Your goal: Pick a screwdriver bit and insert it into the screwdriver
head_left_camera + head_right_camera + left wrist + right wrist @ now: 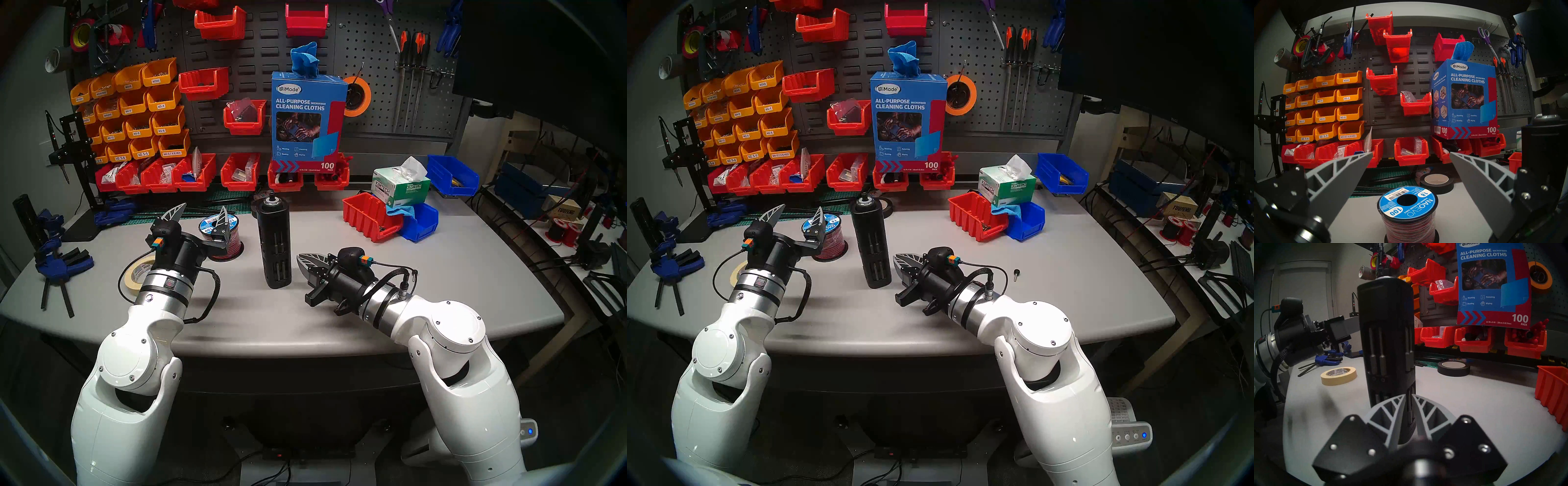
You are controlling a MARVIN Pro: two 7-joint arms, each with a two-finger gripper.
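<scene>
- The right claw (1408, 410) sits low over the grey worktop (441, 271), its ribbed fingers (1390, 412) drawn nearly together at the foot of the screwdriver (274, 242). A thin bit in a lower slot shows in the slim gap between them; whether it is pinched I cannot tell.
- The screwdriver stands upright mid-worktop, silver-ringed socket on top, with more screwdriver bits (1382, 351) stored in its side recesses.
- The left claw (1411, 162) hovers wide open and empty above a wire spool (1407, 208), apart from the screwdriver.
- Behind, a black tape roll (1436, 182), then red bins (1411, 151) and the cleaning-cloth box (307, 118).
</scene>
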